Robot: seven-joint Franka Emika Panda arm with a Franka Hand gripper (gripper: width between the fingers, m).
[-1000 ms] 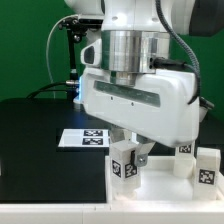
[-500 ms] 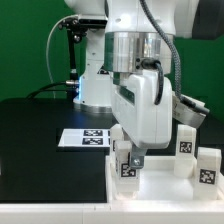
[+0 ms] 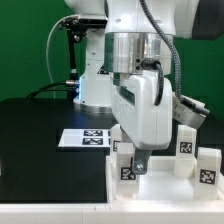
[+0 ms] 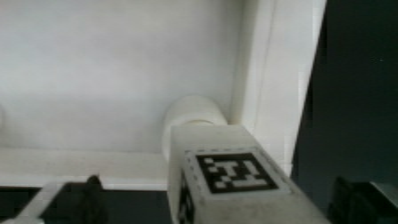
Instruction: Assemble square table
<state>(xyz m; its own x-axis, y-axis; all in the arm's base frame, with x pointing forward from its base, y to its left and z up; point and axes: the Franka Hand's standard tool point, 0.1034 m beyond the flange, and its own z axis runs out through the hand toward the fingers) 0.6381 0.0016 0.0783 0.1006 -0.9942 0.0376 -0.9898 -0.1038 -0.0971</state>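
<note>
The white square panel (image 3: pixel 165 188) lies at the front, and its raised rim also shows in the wrist view (image 4: pixel 281 70). One chunky white leg (image 3: pixel 124 166) with a black-and-white tag stands upright at a panel corner. It also shows in the wrist view (image 4: pixel 217 150). My gripper (image 3: pixel 133 166) hangs straight over this leg, with a finger on each side. In the wrist view my gripper (image 4: pixel 222 200) is open. Both dark fingertips (image 4: pixel 79 198) stand apart from the leg, with black table showing in the gaps. Two more tagged legs (image 3: pixel 186 140) (image 3: pixel 207 166) stand on the exterior view's right.
The marker board (image 3: pixel 84 138) lies flat on the black table behind the panel, on the exterior view's left. The arm's base (image 3: pixel 97 90) and cables stand at the back before a green wall.
The hand has turned over the leg since one second ago, and the gripper has opened. The leg stays upright in the same place.
</note>
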